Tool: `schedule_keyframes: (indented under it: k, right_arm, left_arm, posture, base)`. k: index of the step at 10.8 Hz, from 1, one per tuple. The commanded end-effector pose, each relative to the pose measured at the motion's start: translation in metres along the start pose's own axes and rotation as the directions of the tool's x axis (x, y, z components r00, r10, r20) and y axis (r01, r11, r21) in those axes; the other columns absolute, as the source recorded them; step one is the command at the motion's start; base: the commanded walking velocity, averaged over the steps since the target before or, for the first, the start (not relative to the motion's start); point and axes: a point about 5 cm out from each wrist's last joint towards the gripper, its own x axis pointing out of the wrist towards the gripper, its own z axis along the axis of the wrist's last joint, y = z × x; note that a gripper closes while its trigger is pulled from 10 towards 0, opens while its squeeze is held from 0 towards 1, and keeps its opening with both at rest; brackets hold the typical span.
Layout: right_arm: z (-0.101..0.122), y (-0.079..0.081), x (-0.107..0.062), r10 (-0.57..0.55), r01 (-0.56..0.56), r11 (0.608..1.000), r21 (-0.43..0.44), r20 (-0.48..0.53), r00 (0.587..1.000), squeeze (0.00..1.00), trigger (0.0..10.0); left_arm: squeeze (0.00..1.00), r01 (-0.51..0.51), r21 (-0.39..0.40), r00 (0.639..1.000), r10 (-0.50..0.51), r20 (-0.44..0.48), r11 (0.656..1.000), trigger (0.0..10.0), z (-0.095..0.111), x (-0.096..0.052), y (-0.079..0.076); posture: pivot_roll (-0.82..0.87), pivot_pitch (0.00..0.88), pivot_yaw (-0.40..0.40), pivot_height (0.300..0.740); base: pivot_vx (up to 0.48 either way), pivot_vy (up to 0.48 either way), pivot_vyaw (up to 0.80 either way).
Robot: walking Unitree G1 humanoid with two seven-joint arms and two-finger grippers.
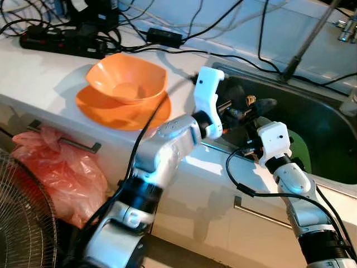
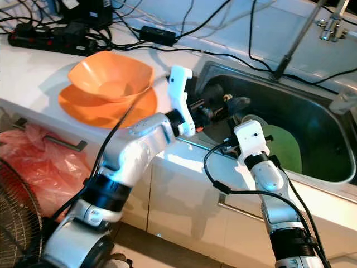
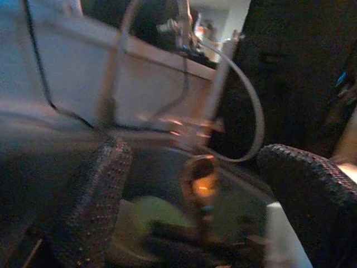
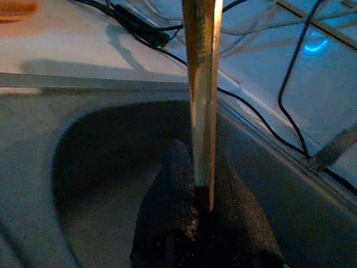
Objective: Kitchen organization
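Both arms reach over the left end of the steel sink [image 1: 329, 125]. My right gripper [image 4: 203, 223] is shut on a thin golden utensil [image 4: 202, 95] that sticks straight out from its fingers; its gold tip [image 1: 251, 100] hangs over the basin. My left gripper [image 3: 203, 223] is open, its two black fingers [image 3: 95, 206] spread wide either side of that utensil [image 3: 198, 181], which sits a little beyond them. A green plate [image 2: 284, 148] lies in the sink below. On the counter to the left, an orange bowl [image 1: 127, 78] rests on an orange plate [image 1: 103, 111].
A black power strip [image 1: 61, 39] and several cables run along the back of the counter. The faucet [image 1: 347, 28] stands at the far right. Below the counter hang a red plastic bag [image 1: 61, 167] and drawer handles; a fan grille [image 1: 19, 223] is at lower left.
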Motion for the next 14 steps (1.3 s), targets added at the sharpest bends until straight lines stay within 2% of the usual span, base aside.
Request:
schedule_keyframes:
  k: [1, 2, 4, 6, 7, 10, 12, 14]
  right_arm:
    - [0.0, -0.011, -0.003, -0.059, 0.059, 0.998, 0.002, 0.005, 0.998, 0.0, 0.0]
    - [-0.001, -0.017, -0.008, -0.109, 0.109, 0.994, 0.016, -0.002, 0.994, 0.0, 0.0]
    - [-0.004, -0.034, -0.019, -0.21, 0.21, 0.977, 0.042, -0.017, 0.978, 0.0, 0.0]
    - [-0.01, -0.054, -0.027, -0.324, 0.328, 0.943, 0.049, -0.073, 0.943, 0.0, 0.0]
    - [-0.014, -0.061, -0.027, -0.365, 0.373, 0.926, 0.053, -0.116, 0.924, 0.0, 0.0]
    - [-0.016, -0.071, -0.023, -0.395, 0.415, 0.905, 0.091, -0.179, 0.901, 0.0, 0.0]
    - [-0.022, -0.077, -0.017, -0.367, 0.412, 0.895, 0.169, -0.245, 0.897, 0.0, 0.0]
    - [-0.029, -0.088, -0.012, -0.36, 0.434, 0.874, 0.22, -0.306, 0.881, 0.0, 0.0]
  left_arm:
    - [1.0, 0.011, 0.09, 0.999, -0.015, 0.043, 0.996, 10.0, 0.004, -0.001, -0.004]
    - [1.0, -0.035, 0.114, 0.998, 0.029, 0.055, 0.993, 10.0, 0.002, -0.006, 0.003]
    - [1.0, -0.06, 0.149, 0.998, 0.054, 0.041, 0.987, 10.0, -0.007, -0.009, 0.01]
    - [1.0, -0.009, 0.153, 1.0, 0.008, 0.009, 0.988, 10.0, -0.024, -0.01, 0.006]
    - [1.0, 0.062, 0.134, 0.997, -0.057, -0.047, 0.989, 10.0, -0.033, -0.009, 0.0]
    - [1.0, 0.188, 0.163, 0.976, -0.166, -0.14, 0.969, 10.0, -0.048, -0.006, -0.004]
    - [1.0, 0.233, 0.195, 0.966, -0.204, -0.158, 0.953, 10.0, -0.046, -0.011, -0.004]
    - [1.0, 0.236, 0.2, 0.964, -0.203, -0.173, 0.951, 10.0, -0.046, -0.018, 0.0]
  posture:
    - [0.26, 0.022, -0.134, 0.74]
    - [0.26, 0.021, -0.134, 0.74]
    - [0.23, 0.013, -0.133, 0.74]
    - [0.22, 0.01, -0.129, 0.74]
    - [0.21, 0.007, -0.124, 0.74]
    - [0.19, 0.009, -0.121, 0.74]
    - [0.23, 0.03, -0.124, 0.74]
    - [0.26, 0.046, -0.117, 0.74]
  base:
    - [0.0, 0.0, 0.0]
    - [0.0, 0.0, 0.0]
    - [0.0, 0.0, 0.0]
    - [0.0, 0.0, 0.0]
    - [0.0, 0.0, 0.0]
    - [0.0, 0.0, 0.0]
    - [0.0, 0.0, 0.0]
    - [0.0, 0.0, 0.0]
